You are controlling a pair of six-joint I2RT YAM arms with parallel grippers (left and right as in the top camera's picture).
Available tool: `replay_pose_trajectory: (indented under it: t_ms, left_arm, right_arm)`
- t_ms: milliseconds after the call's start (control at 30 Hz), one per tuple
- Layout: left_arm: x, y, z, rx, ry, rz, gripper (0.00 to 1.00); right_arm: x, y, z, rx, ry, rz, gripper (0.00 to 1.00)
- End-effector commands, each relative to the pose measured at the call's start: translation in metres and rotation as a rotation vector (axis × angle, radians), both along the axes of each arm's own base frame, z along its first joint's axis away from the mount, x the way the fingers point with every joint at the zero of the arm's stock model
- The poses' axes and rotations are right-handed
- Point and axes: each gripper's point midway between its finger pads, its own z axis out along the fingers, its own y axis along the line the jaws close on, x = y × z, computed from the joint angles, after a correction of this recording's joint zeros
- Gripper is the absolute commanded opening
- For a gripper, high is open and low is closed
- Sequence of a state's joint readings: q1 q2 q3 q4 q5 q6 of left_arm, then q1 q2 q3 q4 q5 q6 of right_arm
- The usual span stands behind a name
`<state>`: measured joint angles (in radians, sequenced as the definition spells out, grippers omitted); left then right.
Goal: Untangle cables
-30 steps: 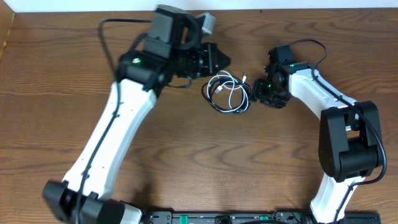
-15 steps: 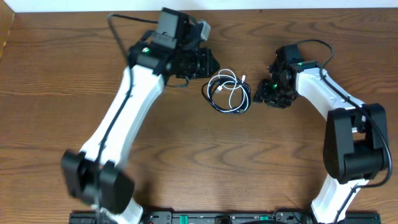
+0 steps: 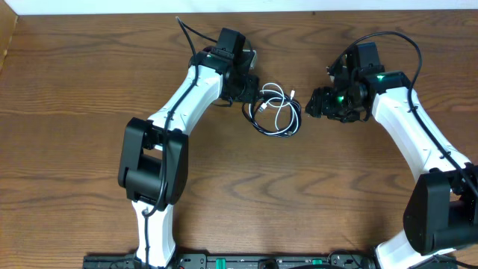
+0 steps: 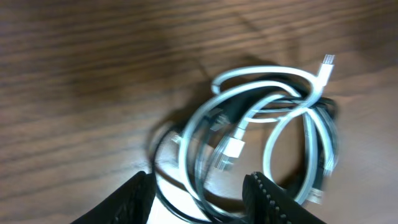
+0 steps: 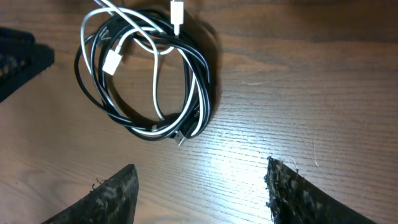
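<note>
The black cable (image 3: 258,122) and the white cable (image 3: 278,104) lie coiled together on the wooden table (image 3: 239,194). My left gripper (image 3: 252,95) is at the coil's upper left edge. In the left wrist view it (image 4: 202,198) is open, with the black cable (image 4: 163,193) and the white cable (image 4: 261,71) still below its fingers (image 4: 134,200). My right gripper (image 3: 317,104) hangs just right of the coil. In the right wrist view it (image 5: 202,186) is open over bare wood, with the black cable (image 5: 203,87) and the white cable (image 5: 155,87) ahead of it.
The table's far edge (image 3: 299,10) meets a white wall behind both arms. The left arm's links (image 3: 160,149) stretch across the left half of the table, the right arm's (image 3: 418,142) along the right side. A dark rail (image 3: 261,261) runs along the near edge.
The left arm swung round and brought its gripper down to above the coil's left edge, and its jaws opened. The right gripper drew back slightly to the right and widened.
</note>
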<state>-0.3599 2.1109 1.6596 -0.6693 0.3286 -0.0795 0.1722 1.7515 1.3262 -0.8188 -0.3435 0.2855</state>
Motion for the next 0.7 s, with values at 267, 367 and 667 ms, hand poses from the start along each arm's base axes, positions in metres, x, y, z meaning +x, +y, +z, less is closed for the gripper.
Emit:
replay_pose_trajectory:
  t_ms: [267, 367, 667]
  left_arm:
    - [-0.011, 0.007, -0.047, 0.116, 0.041, -0.124, 0.54]
    - [-0.019, 0.005, -0.048, 0.125, 0.057, -0.170, 0.54]
    - [-0.030, 0.022, -0.069, 0.257, 0.093, -0.140, 0.54]
  right_arm:
    - [-0.002, 0.000, 0.002, -0.003, -0.006, 0.020, 0.65]
    - [-0.002, 0.000, 0.002, -0.003, -0.006, 0.020, 0.66]
    - [-0.001, 0.000, 0.002, -0.003, -0.008, 0.020, 0.66]
